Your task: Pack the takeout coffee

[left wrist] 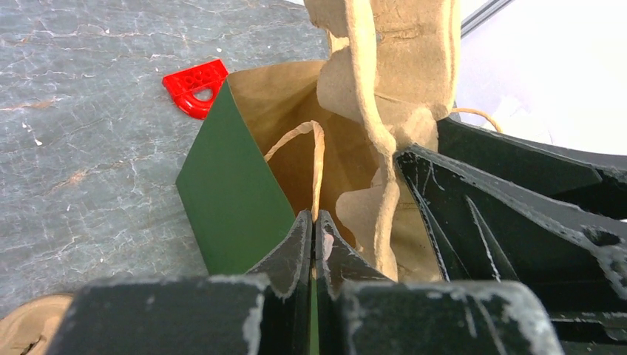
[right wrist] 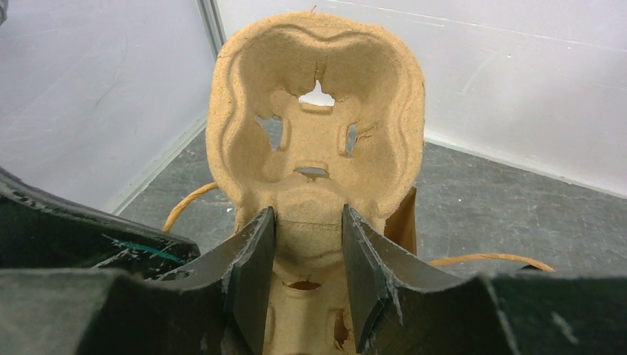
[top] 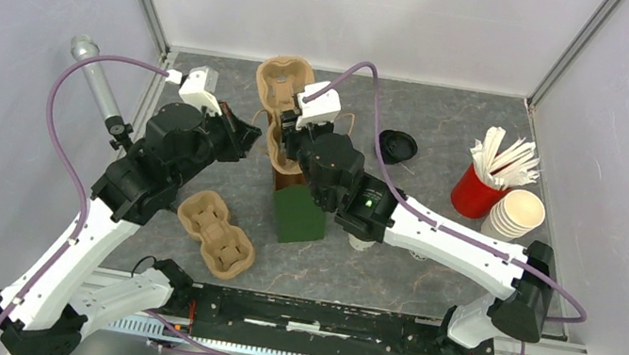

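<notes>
Your right gripper (right wrist: 308, 214) is clamped on the narrow waist of a pulp carrier (right wrist: 314, 144), with one finger pressed against each side. Of the takeout coffee, the one clear sign is a round black lid (top: 397, 145) out to that gripper's right, near it but not touching. The lid lies level on the table (top: 453, 123) with its top face up. You cannot tell from here whether a cup stands under it, so its long axis stays unknown. Back from the gripper, under your right forearm, a pale shape (top: 361, 241) peeks out, too hidden to name.

The carrier stands on end with its long axis upright. Its hollowed side faces your right wrist camera, and its lower end sits inside the mouth of a green paper bag (left wrist: 236, 185). The bag's green side is plain.

Your left gripper (left wrist: 313, 218) is closed tight on a handle of that bag. The twisted paper handle (left wrist: 316, 151) rises from between its fingertips, and the carrier is just to its right. Past the bag from the left gripper, a small red plastic piece (left wrist: 196, 87) lies on the table.

Behind the left gripper, towards the arm bases, a second carrier (top: 216, 234) lies flat. Far to the right of both grippers, a red cup (top: 476, 196) of white sticks (top: 504, 158) stands beside a stack of cream cups (top: 516, 214).
</notes>
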You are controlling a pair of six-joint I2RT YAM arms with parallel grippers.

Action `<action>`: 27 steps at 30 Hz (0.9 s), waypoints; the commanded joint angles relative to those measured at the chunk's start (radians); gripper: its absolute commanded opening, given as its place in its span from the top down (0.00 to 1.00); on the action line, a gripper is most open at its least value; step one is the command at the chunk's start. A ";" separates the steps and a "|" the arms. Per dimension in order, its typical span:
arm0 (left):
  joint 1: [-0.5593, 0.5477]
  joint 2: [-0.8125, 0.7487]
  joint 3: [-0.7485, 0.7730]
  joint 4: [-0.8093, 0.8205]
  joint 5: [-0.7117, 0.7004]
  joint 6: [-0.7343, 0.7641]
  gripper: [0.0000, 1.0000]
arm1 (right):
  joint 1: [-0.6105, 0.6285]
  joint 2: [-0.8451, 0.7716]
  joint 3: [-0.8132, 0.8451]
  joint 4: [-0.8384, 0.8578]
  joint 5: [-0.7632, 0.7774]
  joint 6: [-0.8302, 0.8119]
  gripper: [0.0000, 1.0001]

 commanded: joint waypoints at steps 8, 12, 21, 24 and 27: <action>0.004 -0.017 0.043 -0.011 -0.041 0.080 0.98 | -0.013 0.033 0.036 -0.094 0.029 0.099 0.56; 0.004 -0.026 0.046 -0.019 -0.045 0.085 0.98 | -0.013 0.035 0.024 -0.158 0.026 0.130 0.56; 0.004 -0.024 0.051 -0.018 -0.061 0.094 0.98 | -0.013 0.058 0.048 -0.259 0.020 0.149 0.56; 0.004 -0.019 0.057 -0.019 -0.059 0.096 0.98 | -0.013 0.064 0.060 -0.295 0.007 0.156 0.56; 0.004 -0.019 0.054 -0.015 -0.056 0.097 0.98 | -0.013 0.066 0.055 -0.310 -0.010 0.161 0.56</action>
